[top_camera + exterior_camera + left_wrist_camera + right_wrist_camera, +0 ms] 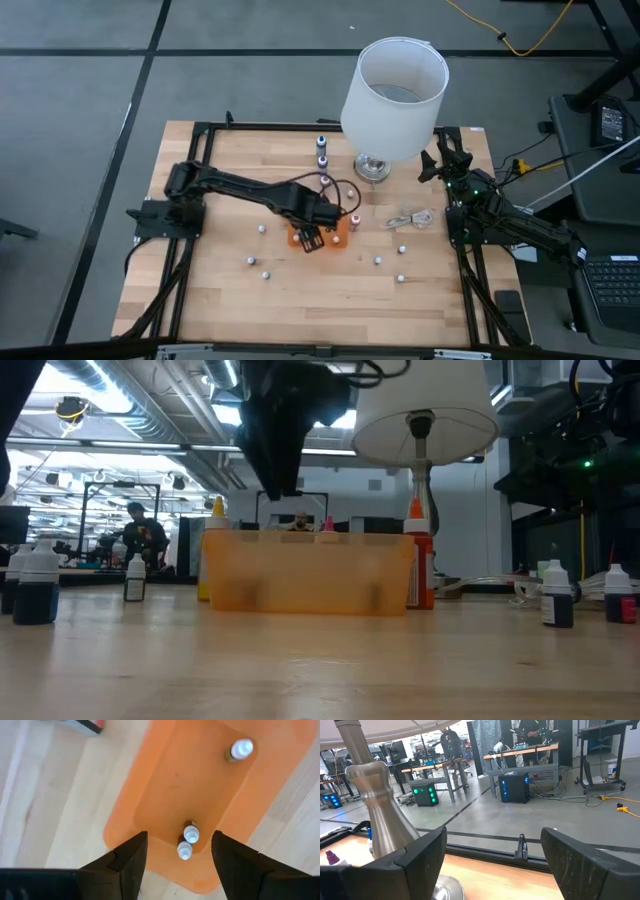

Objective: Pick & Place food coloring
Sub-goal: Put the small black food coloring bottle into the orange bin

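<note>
While the left gripper (177,852) hangs with fingers spread directly over the orange rectangular plastic tray (200,785), two tiny white-capped dropper bottles (187,840) stand upright between its fingertips on the tray floor, seemingly just released. More bottles are scattered over the pale wooden tabletop (330,290), nearer this arm. The right gripper (443,160) waits wide open by the white-shaded lamp (392,95); a workshop lies behind.
</note>
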Robot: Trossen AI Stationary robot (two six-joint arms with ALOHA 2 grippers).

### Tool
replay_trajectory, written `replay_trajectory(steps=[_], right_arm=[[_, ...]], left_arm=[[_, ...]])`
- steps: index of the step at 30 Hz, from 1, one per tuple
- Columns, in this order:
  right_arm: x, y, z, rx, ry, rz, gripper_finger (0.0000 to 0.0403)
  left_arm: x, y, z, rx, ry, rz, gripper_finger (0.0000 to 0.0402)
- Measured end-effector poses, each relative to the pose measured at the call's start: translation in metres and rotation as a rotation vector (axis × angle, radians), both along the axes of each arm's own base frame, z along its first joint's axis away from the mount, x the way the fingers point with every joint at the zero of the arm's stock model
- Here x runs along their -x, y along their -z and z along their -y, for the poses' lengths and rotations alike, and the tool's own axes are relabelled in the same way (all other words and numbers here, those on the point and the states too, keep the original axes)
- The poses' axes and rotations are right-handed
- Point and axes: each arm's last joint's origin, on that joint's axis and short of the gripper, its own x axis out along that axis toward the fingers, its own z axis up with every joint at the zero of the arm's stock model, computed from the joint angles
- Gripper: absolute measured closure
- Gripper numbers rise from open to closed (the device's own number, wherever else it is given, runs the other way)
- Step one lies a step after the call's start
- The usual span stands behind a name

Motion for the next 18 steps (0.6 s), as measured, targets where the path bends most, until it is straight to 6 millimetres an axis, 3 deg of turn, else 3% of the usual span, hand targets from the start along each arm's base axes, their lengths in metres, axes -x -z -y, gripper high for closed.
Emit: replay_trajectory(steps=[12, 18], right_arm=[[0.000, 0.000, 0.000, 0.000, 0.000, 0.000, 0.0079], [0.000, 0.000, 0.000, 0.000, 0.000, 0.000, 0.0079]], left_arm=[[0.053, -0.031, -0.025, 0.014, -0.285, 0.180, 0.0187], [0.086, -0.036, -0.030, 0.058, -0.429, 0.243, 0.0188]])
